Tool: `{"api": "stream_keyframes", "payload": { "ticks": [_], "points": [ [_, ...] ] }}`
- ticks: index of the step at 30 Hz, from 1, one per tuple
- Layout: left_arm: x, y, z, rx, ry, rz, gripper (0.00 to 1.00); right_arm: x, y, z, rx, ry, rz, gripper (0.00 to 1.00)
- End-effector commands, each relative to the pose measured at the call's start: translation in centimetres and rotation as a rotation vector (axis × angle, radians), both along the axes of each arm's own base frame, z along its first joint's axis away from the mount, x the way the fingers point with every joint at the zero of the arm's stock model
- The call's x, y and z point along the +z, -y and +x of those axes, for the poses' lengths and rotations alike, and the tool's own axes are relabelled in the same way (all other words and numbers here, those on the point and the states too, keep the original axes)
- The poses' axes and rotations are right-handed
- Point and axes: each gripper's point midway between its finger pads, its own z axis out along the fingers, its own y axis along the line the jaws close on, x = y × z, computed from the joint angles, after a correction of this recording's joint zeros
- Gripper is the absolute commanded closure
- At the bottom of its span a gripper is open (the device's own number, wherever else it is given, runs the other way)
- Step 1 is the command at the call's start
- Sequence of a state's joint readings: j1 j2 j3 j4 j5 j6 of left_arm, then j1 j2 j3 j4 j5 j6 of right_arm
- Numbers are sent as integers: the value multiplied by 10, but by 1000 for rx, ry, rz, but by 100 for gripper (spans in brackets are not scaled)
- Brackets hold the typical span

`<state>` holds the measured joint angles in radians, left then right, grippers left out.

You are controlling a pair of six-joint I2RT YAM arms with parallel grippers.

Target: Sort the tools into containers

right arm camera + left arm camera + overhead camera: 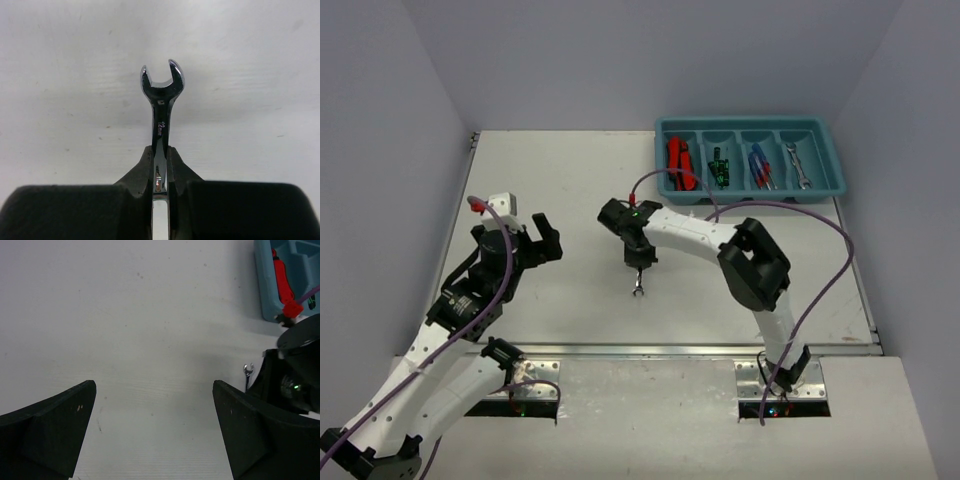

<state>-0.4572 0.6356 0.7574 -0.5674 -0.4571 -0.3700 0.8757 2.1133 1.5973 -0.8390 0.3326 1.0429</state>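
The right hand [160,156] is clamped on a slim, polished silver wrench [161,100], forked end pointing outward, over the middle of the pale, matte counter [570,180]. A second wrench [799,166] lies in the rightmost of four oblong compartments of the teal plastic tray [750,193]. The left hand [532,242] hovers well to the left, arm bent, fingers wide apart.

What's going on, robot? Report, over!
Right gripper shut on wrench, mid-table. Left gripper open, empty. Tray far right, another wrench in its rightmost compartment. Nothing seen blocking the way.
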Motion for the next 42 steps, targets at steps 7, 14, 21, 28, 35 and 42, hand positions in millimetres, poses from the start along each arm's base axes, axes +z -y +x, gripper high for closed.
{"api": "stream_keyframes", "payload": {
  "ticks": [7,14,21,28,35,42],
  "points": [
    [16,6,8,-22,47,-17,0,167,150,101,134,381,-261,100],
    [19,9,5,-45,64,-33,0,215,302,204,101,412,-779,100],
    [18,21,3,-105,64,-44,0,247,384,278,-13,430,-1108,100],
    [18,28,1,-140,62,-49,0,238,416,308,-114,449,-1305,100],
    [18,33,0,-163,63,-52,0,185,441,325,-108,425,-1198,99],
    [14,33,2,-161,49,-44,0,160,445,327,-97,395,-1170,34]
  ]
}}
